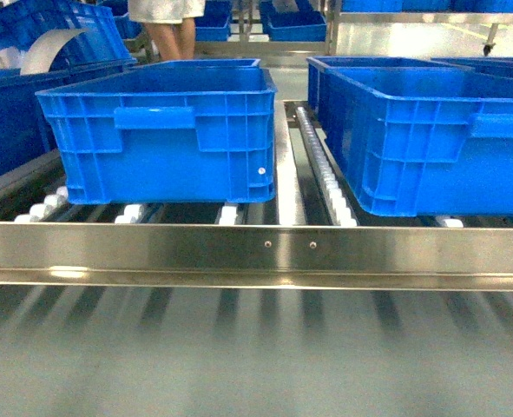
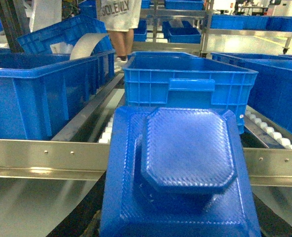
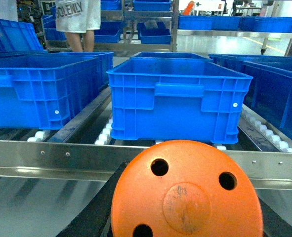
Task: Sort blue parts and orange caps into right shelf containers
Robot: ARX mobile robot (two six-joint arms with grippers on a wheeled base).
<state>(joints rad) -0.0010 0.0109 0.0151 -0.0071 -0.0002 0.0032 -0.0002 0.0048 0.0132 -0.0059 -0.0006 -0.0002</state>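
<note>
Left wrist view: blue part [image 2: 185, 168] fills lower centre, gripper hidden, grip can't tell. Right wrist view: orange cap [image 3: 185, 195] at bottom, gripper hidden too. Crates [image 1: 165, 130] [image 1: 430, 130] sit on shelf rollers [image 1: 325, 174], upper left and upper right in head view

Two crates side by side on rollers, left crate [image 1: 161, 130], right crate [image 1: 430, 135], rail [image 1: 256, 248] in front

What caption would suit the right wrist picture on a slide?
Orange cap with three holes fills the foreground before a blue crate on a roller shelf.
</note>
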